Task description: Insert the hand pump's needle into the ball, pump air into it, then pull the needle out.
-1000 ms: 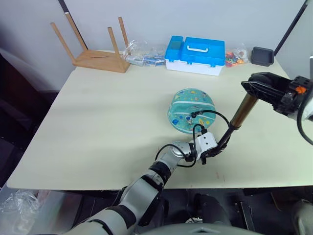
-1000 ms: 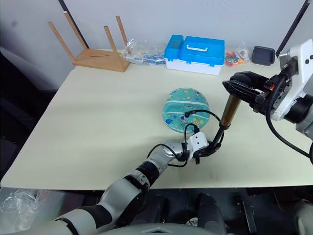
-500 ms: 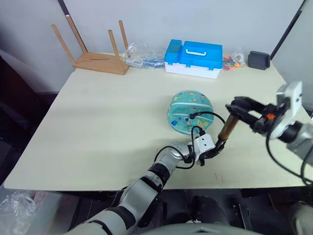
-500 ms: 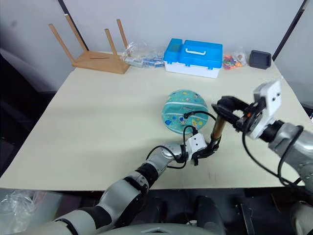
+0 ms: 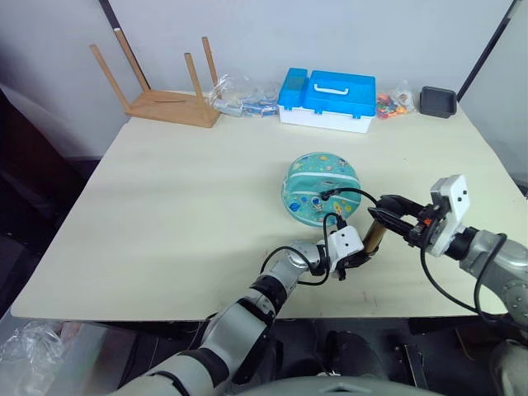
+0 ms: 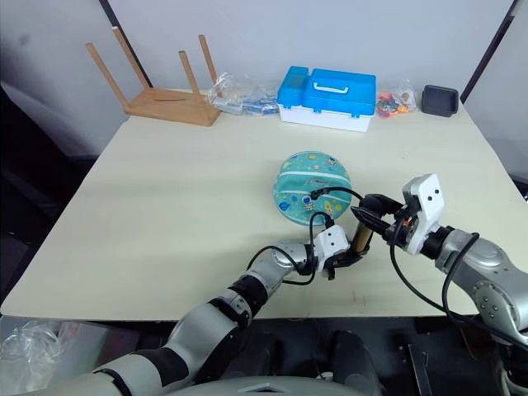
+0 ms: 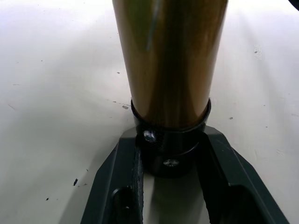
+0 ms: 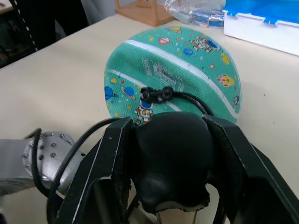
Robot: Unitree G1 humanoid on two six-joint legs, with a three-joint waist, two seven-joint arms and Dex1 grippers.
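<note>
From the head views: ball [image 5: 320, 187] soft and half-flat on the desk [image 5: 181, 190], likely to dent under any push, with the needle [image 5: 323, 196] seated in its top and the thin hose looping down to the pump [image 5: 375, 235], propped just beside it toward the robot. From the left wrist view: left gripper [image 7: 170, 177] low on the desk, fingers clamped on the pump's black base cap, the stiff, sensible place to steady a slick tube. From the right wrist view: right gripper [image 8: 170, 186], forearm reaching in low from the right, fingers closed around the rounded black handle [image 8: 172, 163] beside the ball.
</note>
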